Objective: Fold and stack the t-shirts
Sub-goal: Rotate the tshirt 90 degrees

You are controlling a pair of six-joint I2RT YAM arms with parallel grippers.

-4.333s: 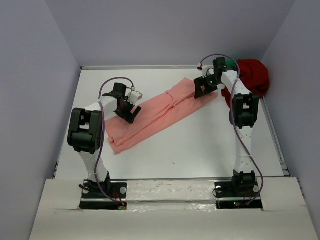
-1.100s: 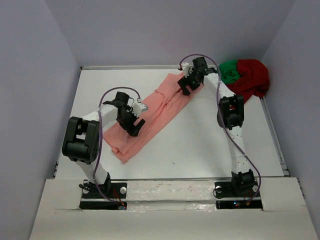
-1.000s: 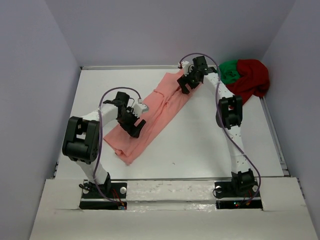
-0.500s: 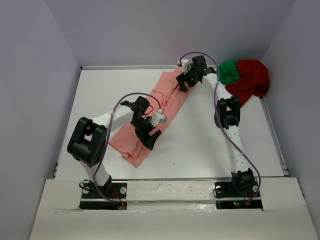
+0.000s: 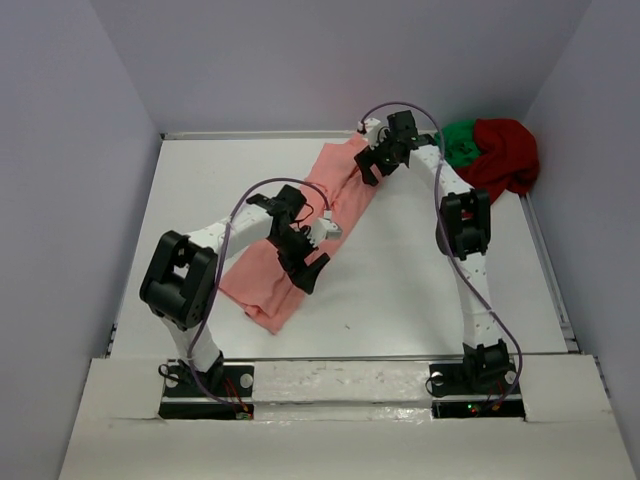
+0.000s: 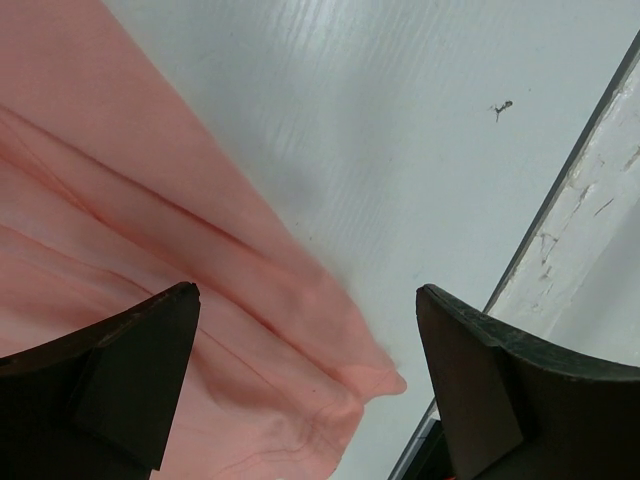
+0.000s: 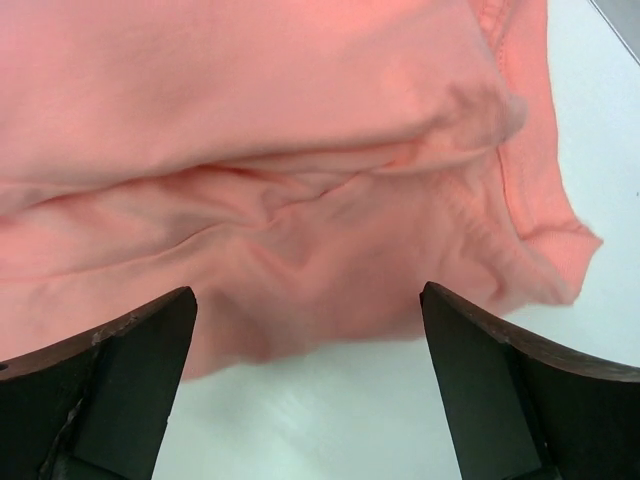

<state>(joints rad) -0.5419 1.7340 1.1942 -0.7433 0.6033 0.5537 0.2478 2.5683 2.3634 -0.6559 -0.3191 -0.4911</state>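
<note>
checking the layout before the next fold: the salmon-pink t-shirt (image 5: 255, 285) is lying as a long narrow strip on the table (image 5: 420, 290), its long axis running from 7 o'clock to 1 o'clock. — jo

where are the claws sitting against that axis? — sam

left gripper (image 5: 305, 265) is hanging over the strip's 4 o'clock long edge, toward the 7 o'clock end. jaws are standing wide apart, gripping nothing. its wrist camera is showing the strip's near corner lying between the fingers (image 6: 120, 370), with bare table beyond. right gripper (image 5: 370, 168) is hovering over the 1 o'clock end, likewise spread wide and empty, with bunched cloth and a stitched edge showing in its wrist view. — jo

so each arm is covering one end? — sam

i'm reading it that way. the left is sitting nearer the 7 o'clock end and the right nearer the 1 o'clock end, so i'm expecting an end-to-end fold along the axis, not across it. can't tell whether either claw is touching cloth. — jo

and the other two? — sam

dark red t-shirt (image 5: 505, 155) and green t-shirt (image 5: 458, 142) are sitting heaped together, unfolded, in the 2 o'clock corner, at 3 o'clock from the right gripper and clear of the strip. i'm judging they're waiting their turn. — jo
</note>
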